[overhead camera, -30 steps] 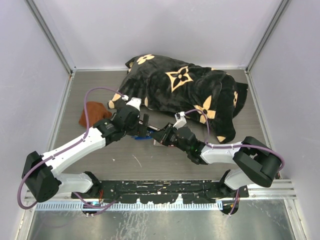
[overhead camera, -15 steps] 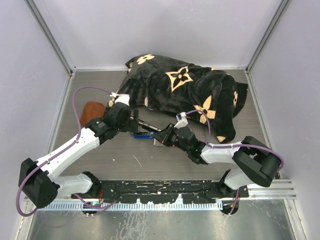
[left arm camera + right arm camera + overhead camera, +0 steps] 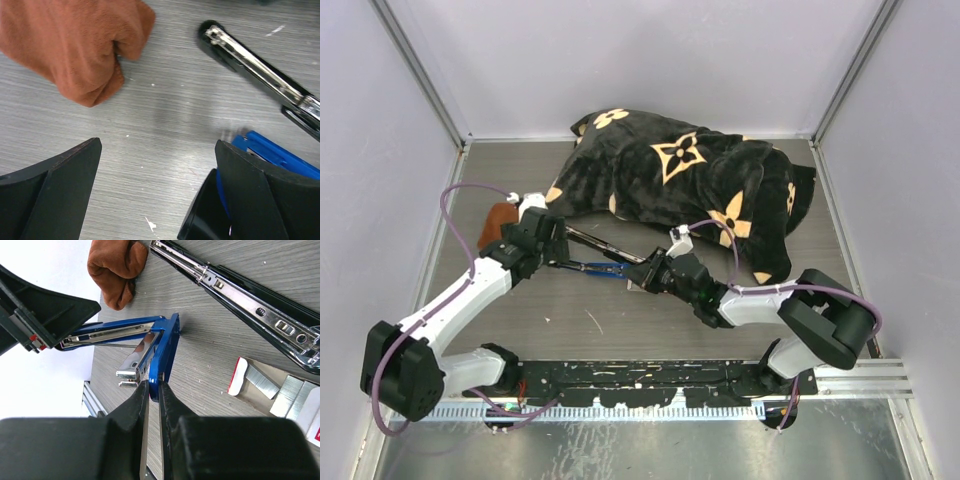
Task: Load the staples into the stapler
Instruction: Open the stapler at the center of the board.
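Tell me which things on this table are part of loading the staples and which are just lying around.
For the job: blue stapler, open, pinched by the right gripper; staples box, open beside it.
Lying about: black stapler, open and untouched; orange cloth; black patterned blanket.
The left gripper hangs open, holding nothing.

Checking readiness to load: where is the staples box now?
Right wrist view, lower right: the staples box lies open on the table, just below the black stapler and right of the blue stapler the right gripper pinches.
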